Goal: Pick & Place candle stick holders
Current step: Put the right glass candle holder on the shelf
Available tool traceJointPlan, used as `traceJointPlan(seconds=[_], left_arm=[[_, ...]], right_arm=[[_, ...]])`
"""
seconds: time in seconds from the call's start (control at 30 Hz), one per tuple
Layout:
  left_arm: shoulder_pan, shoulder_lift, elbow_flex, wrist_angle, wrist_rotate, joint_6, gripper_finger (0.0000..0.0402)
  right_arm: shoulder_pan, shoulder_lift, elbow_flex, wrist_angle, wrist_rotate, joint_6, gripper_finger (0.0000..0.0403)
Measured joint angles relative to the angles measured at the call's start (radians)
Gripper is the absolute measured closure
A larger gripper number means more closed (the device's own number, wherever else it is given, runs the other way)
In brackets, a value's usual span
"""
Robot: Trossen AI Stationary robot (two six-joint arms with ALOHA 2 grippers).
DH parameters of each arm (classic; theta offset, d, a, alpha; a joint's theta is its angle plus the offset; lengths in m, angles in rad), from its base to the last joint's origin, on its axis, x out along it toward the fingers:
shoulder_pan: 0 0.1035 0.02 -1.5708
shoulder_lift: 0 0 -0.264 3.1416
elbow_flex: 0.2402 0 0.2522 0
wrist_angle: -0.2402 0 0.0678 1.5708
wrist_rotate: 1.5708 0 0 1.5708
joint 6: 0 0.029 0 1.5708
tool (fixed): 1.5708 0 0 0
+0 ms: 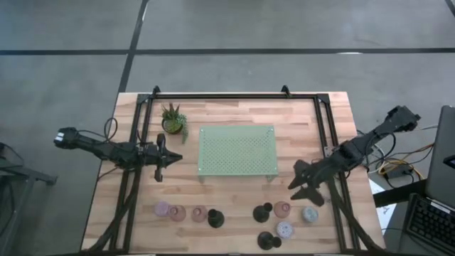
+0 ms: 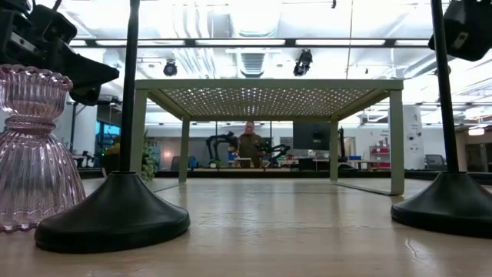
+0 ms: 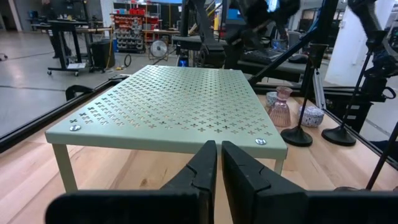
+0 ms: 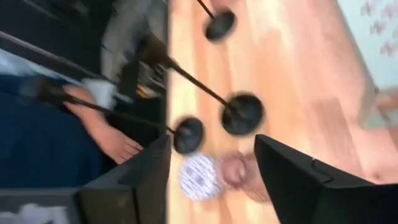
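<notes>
Though meant for placing, standing as yet in two clusters along the bottom of the high view: candle stick holders (image 1: 200,213), four at lower left, five at lower right, none raised onto the tray (image 1: 237,129) at frame centre. Judged to be the reach for a pick, with no holder lifted. Just above the lower-right cluster, hovering with fingers spread wide and nothing between them: right gripper (image 1: 301,190). Through its own wrist camera, looking down past both dark fingers at a lilac holder (image 4: 199,176) and a pink glass holder (image 4: 236,171) side by side near three black round bases. Next move, by judgement: choosing one holder, centring the open fingers over its stem, coming straight down and closing without nudging its close neighbours, then carrying up and left to the tray. Left of the tray at mid-frame, parked and pinched closed on nothing: left gripper (image 1: 167,158). Upper left of the tray, out of the way: potted plant (image 1: 173,119).
</notes>
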Motion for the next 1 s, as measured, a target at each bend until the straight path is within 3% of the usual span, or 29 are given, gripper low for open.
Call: traceJointPlan(seconds=[0.23, 0.53, 1.0], left_arm=[[0.0, 0.0, 0.0, 0.0, 0.0, 0.0, 0.0371], [0.0, 0.0, 0.0, 0.0, 0.0, 0.0, 0.0371], [0.0, 0.0, 0.0, 0.0, 0.0, 0.0, 0.0371]], right_arm=[[0.096, 0.248, 0.178, -0.07, 0.022, -0.046, 0.0124], [0.188, 0.485, 0.421, -0.466, 0.18, -0.076, 0.0122], [0.218, 0.637, 0.422, -0.478, 0.19, -0.113, 0.0136]])
